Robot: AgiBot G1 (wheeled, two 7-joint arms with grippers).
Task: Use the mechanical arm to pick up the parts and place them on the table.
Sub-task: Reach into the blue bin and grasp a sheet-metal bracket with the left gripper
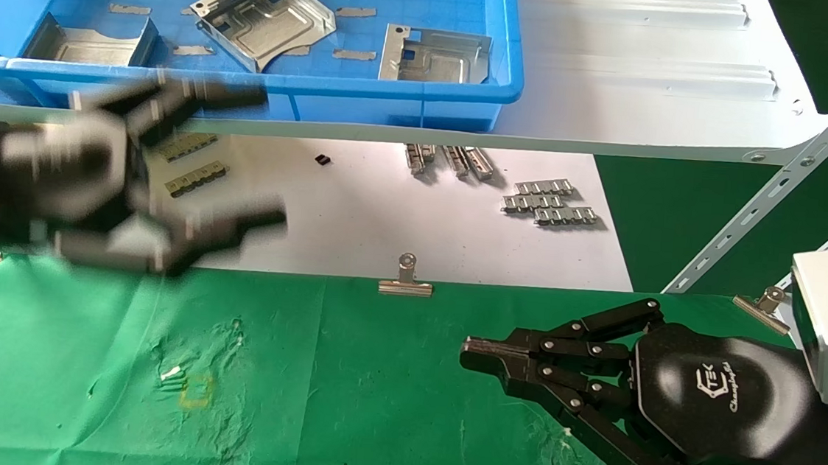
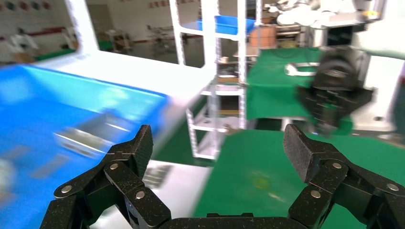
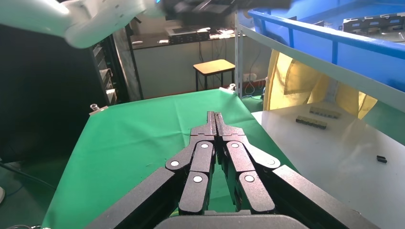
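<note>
Three silver sheet-metal parts lie in a blue tray (image 1: 395, 94) on the white shelf: one at the tray's left (image 1: 89, 44), one in the middle (image 1: 261, 17), one at the right (image 1: 435, 57). My left gripper (image 1: 257, 157) shows blurred in front of the tray's left half, above the white sheet. It is open with nothing between its fingers (image 2: 219, 148). A blurred part (image 2: 90, 136) in the tray shows beyond its left finger. My right gripper (image 1: 475, 352) rests shut and empty over the green table (image 1: 342, 389) at the right (image 3: 215, 117).
The white shelf (image 1: 654, 96) carries the tray, with slanted perforated struts (image 1: 755, 215) at the right. On the white sheet (image 1: 385, 223) below lie toothed metal strips (image 1: 549, 202) and a small black piece (image 1: 323, 159). Binder clips (image 1: 405, 280) pin the cloth's far edge.
</note>
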